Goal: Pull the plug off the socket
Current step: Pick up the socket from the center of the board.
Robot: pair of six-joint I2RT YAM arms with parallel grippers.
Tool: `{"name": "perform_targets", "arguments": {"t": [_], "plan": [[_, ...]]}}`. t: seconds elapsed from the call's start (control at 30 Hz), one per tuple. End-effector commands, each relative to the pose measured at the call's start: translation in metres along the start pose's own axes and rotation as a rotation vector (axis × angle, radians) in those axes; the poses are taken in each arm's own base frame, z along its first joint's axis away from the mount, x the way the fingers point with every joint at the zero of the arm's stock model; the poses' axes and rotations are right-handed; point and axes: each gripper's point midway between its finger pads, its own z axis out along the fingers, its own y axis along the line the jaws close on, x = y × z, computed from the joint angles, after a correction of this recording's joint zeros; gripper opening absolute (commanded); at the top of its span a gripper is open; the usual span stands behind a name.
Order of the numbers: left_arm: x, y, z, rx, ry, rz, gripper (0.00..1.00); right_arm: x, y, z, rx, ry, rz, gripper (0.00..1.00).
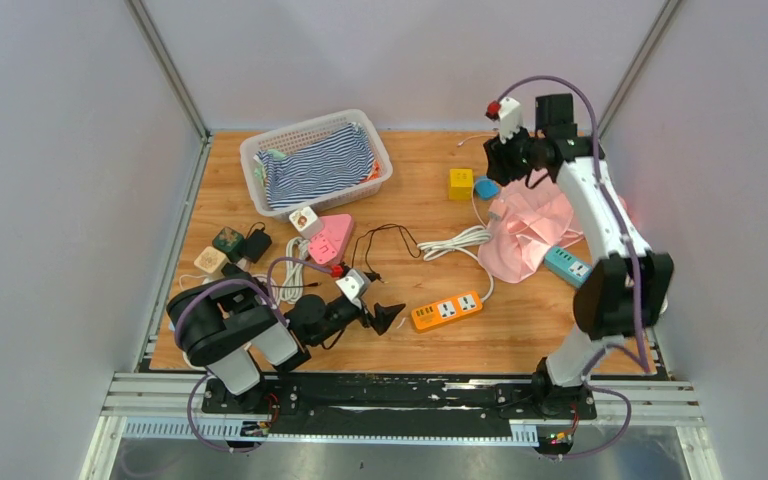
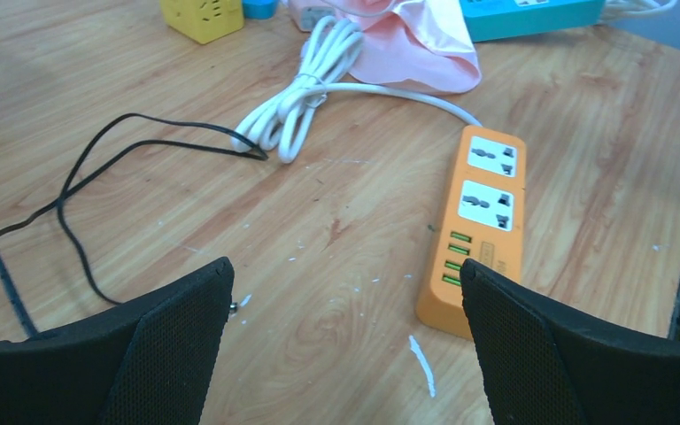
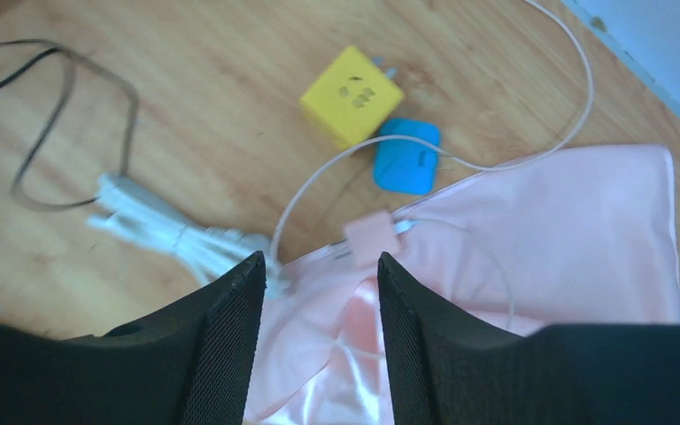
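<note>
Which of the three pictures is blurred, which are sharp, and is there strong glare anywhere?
Right wrist view: blurred, the coiled white cable is smeared, probably by motion. Left wrist view: sharp, the sockets of the orange power strip show clearly. Top external view: sharp, evenly lit, no strong glare.

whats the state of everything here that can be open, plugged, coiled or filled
left gripper, open wide, empty
right gripper, open, nothing between its fingers
orange power strip, both sockets empty
white cord, bundled in a coil
yellow cube adapter, unplugged, lying loose
basket, holding a striped cloth
</note>
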Motion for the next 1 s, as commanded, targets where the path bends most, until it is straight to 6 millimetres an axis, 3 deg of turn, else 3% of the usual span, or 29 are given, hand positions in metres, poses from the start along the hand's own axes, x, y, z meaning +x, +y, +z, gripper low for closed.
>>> {"name": "perform_targets", "arguments": {"t": [0.0,0.13,0.3,0.37,0.43,0.47,0.63,0.83,0.97], "plan": [[-0.008,-0.016,0.005,0.093,-0.029,-0.004,1.0,0.0,0.075,-0.076,-0.197,-0.188,-0.12,0.51],[-0.018,-0.039,-0.002,0.185,-0.027,-0.183,1.0,0.035,0.119,-0.11,-0.217,-0.294,-0.216,0.51],[-0.032,-0.052,-0.012,0.223,0.005,-0.336,1.0,0.083,0.161,-0.109,-0.303,-0.351,-0.284,0.53],[-0.032,-0.054,-0.01,0.202,0.055,-0.362,1.0,0.09,0.171,-0.107,-0.349,-0.353,-0.279,0.53],[-0.034,-0.054,-0.006,0.136,0.121,-0.31,1.0,0.094,0.178,-0.105,-0.405,-0.346,-0.271,0.53],[-0.022,-0.055,-0.009,0.092,0.203,-0.239,1.0,0.096,0.18,-0.104,-0.425,-0.337,-0.267,0.53],[-0.035,-0.073,-0.014,0.07,0.261,-0.019,1.0,0.11,0.199,-0.102,-0.588,-0.283,-0.258,0.51],[-0.028,-0.059,-0.019,0.006,0.308,0.085,1.0,0.134,0.248,-0.124,-0.87,-0.401,-0.417,0.52],[-0.03,-0.047,-0.029,-0.034,0.284,0.105,1.0,0.155,0.264,-0.124,-0.916,-0.472,-0.574,0.62]]}}
